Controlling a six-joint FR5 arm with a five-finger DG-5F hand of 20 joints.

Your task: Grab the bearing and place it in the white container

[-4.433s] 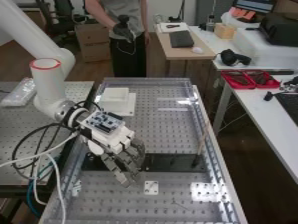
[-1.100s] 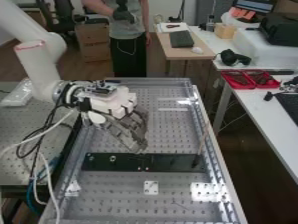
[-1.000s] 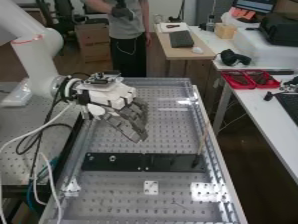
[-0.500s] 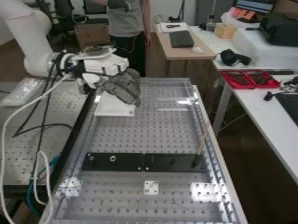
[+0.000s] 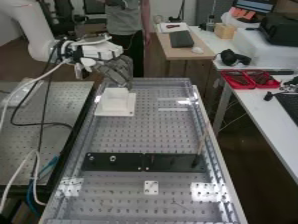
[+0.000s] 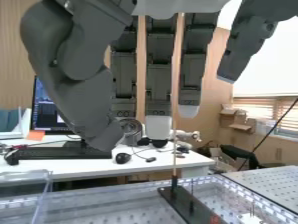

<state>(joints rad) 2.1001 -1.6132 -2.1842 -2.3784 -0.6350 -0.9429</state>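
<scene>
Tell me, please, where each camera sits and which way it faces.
High view: above the bench's near end, slanting down along the perforated grey metal bench; the jointed white robot arm and dark grey robot hand show at upper left.
Wrist view: on the arm's wrist, looking past the robot hand across the bench to a white desk.
Shared: robot hand, bench, long flat black plate.

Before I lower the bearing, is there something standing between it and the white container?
Nothing visible stands in the way. The hand pinches the bearing near the far side of the white container, and I see only air between hand and container.
</scene>
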